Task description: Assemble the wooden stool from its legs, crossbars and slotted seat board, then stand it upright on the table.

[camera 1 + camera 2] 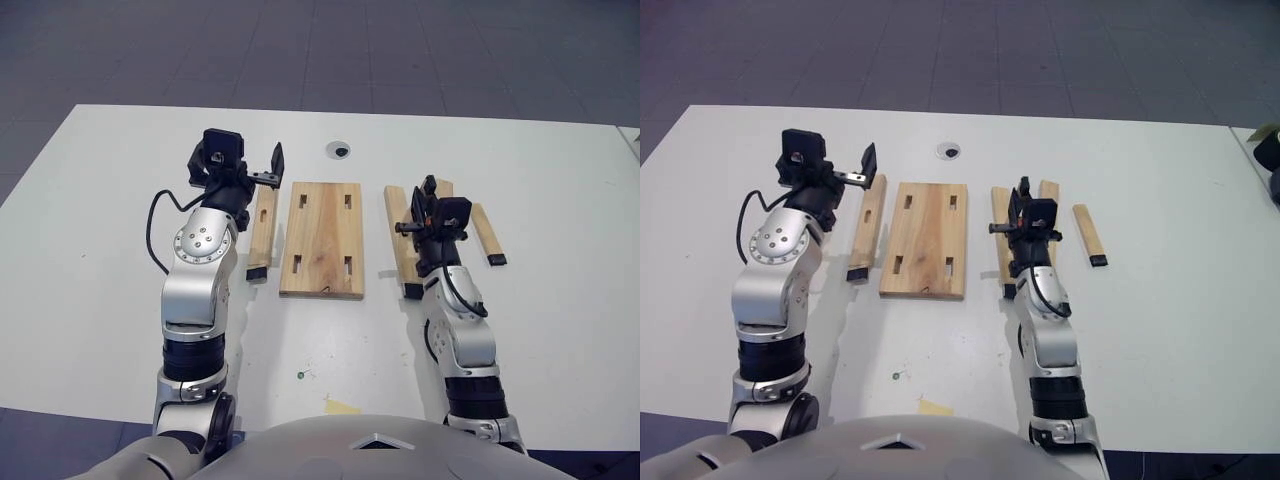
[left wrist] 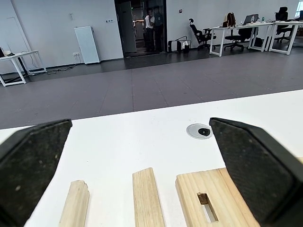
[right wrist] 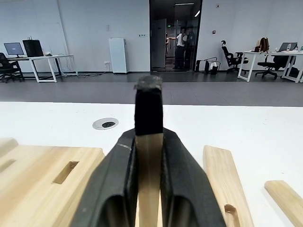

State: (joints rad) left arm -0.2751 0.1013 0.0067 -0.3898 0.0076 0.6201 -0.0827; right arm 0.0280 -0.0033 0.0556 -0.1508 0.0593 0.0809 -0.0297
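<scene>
With my right gripper (image 3: 149, 146) clamped on a leg (image 3: 148, 109) and my left gripper (image 2: 141, 125) wide open, empty, I'd square that leg over the slot in the long bar right of the seat board (image 1: 322, 238) — lying flat between my arms — before pressing.

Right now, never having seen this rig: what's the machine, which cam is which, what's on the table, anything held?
It is a humanoid robot with two arms, each ending in a two-finger gripper. The two downward pictures come from its head cameras, the other two from a camera on each wrist. On the white table lie a slotted seat board, a wooden piece to its left and three more to its right. The left gripper is open and empty. The right gripper is shut on a black-capped leg.
</scene>
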